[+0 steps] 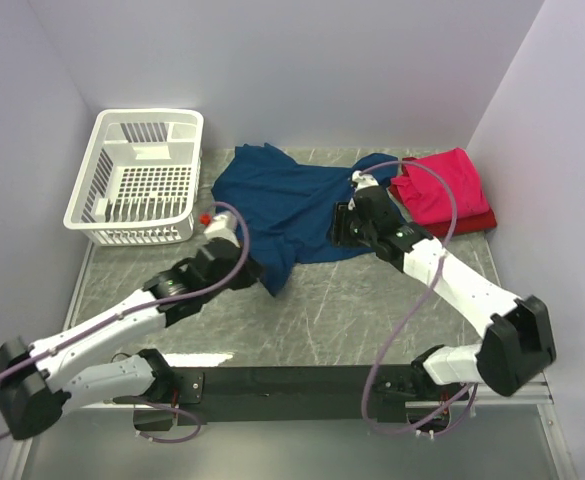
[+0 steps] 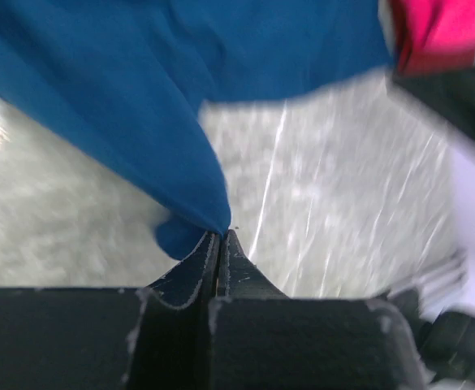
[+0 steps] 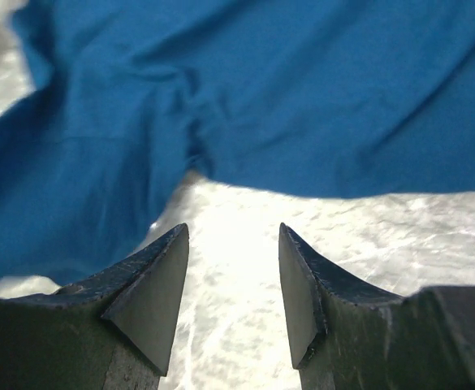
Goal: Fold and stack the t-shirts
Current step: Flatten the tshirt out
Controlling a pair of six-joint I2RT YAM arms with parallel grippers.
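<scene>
Blue shirt crumpled on table at mid-back, beside folded red stack; left fingers shut, only tip of shirt corner pinched; right fingers part-way apart, nothing held, shirt edge just ahead.
Risk: thin bite could be lost under pull and corner dropped; one-sided pull could bunch cloth or drag it onto red stack.
Pinch detail given by left wrist view only; overall lay and basket given by top view only.

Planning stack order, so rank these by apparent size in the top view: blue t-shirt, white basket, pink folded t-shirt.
1. blue t-shirt and white basket: roughly alike, not ranked.
2. pink folded t-shirt: clearly smallest.
</scene>
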